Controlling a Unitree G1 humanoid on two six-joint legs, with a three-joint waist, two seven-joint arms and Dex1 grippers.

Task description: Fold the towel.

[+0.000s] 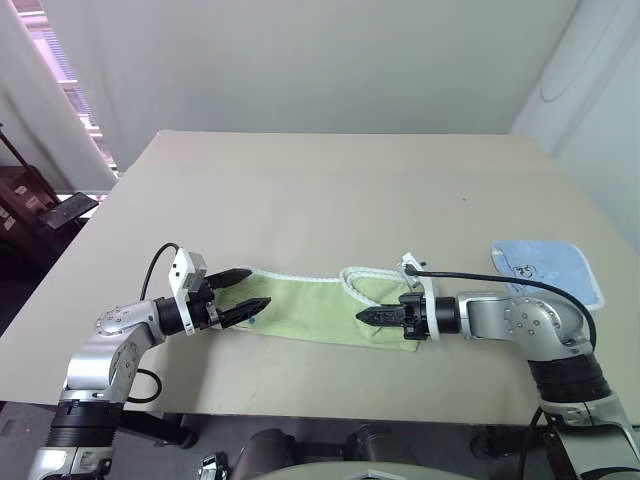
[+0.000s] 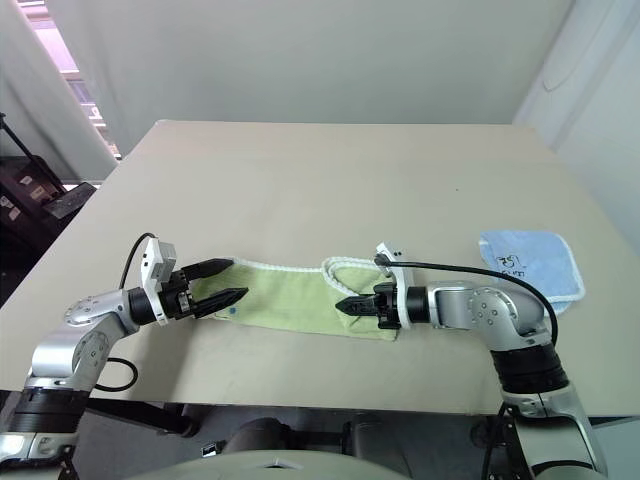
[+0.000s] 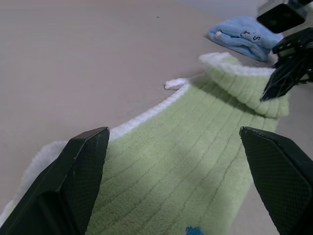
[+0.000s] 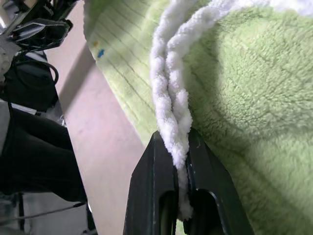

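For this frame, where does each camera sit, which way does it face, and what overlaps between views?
Left eye: on the head, looking down over the table; both arms show, the towel between them.
Right eye: beside it, same scene.
Left wrist: along the open left pincer across the towel toward the right pincer and the blue towel.
Right wrist: along the right pincer, shut on the towel's white edging.
Shared: each wrist view shows the towel and the other pincer.

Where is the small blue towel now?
In the head views the blue towel lies flat on the table at the robot's right, beyond the right arm and apart from the green towel.
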